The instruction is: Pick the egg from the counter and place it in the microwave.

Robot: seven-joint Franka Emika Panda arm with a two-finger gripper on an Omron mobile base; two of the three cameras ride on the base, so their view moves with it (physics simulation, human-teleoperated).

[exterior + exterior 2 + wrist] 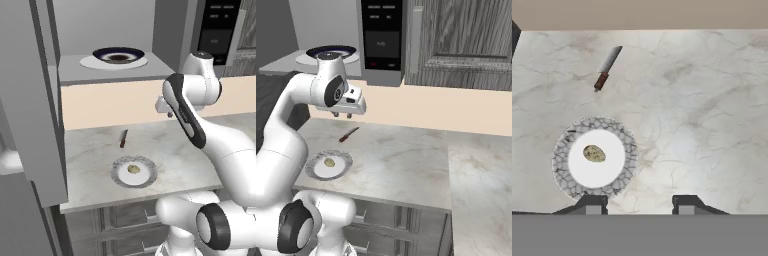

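Pincer [342, 115] hangs empty above the marbled worktop [185, 150], its two tips apart.

Below it and toward the worktop's front edge, the egg [594, 153] lies in the middle of a round white plate with a grey crackled rim, touched by nothing. A thin reddish-brown utensil [606, 67] lies flat behind the plate, nearer the beige back wall [110, 102], well apart from the egg. The stone between pincer and plate is bare. Off to one side the grey microwave [67, 72] stands open, its tall door [25, 100] swung out over the worktop's end; inside, a dark bowl [118, 54] rests on the white turntable disc [87, 62]. A black-fronted appliance [382, 37] stands beside grey wood cabinet doors [466, 40].
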